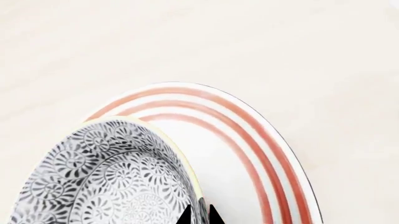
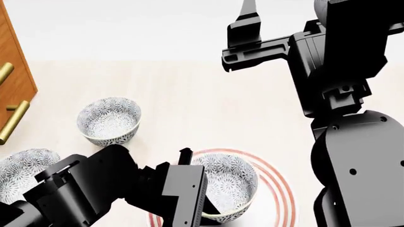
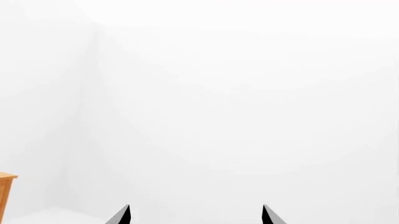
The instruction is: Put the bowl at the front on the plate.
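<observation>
The patterned bowl (image 2: 228, 187) rests over the red-ringed white plate (image 2: 281, 189) near the front of the table. In the left wrist view the bowl (image 1: 106, 177) fills the lower left, with the plate (image 1: 249, 140) beneath and beyond it. My left gripper (image 1: 200, 215) is shut on the bowl's rim, one fingertip inside and one outside the wall. In the head view the left gripper (image 2: 200, 198) sits at the bowl's left rim. My right gripper (image 3: 195, 215) is raised high, open and empty, facing a white wall; in the head view it (image 2: 249, 16) points up at the top.
Two more patterned bowls stand on the pale table: one (image 2: 109, 120) at mid-left, one (image 2: 25, 170) at the far left edge. A wooden cabinet with brass handles (image 2: 14, 85) borders the left side. The right arm's body (image 2: 353, 142) fills the right.
</observation>
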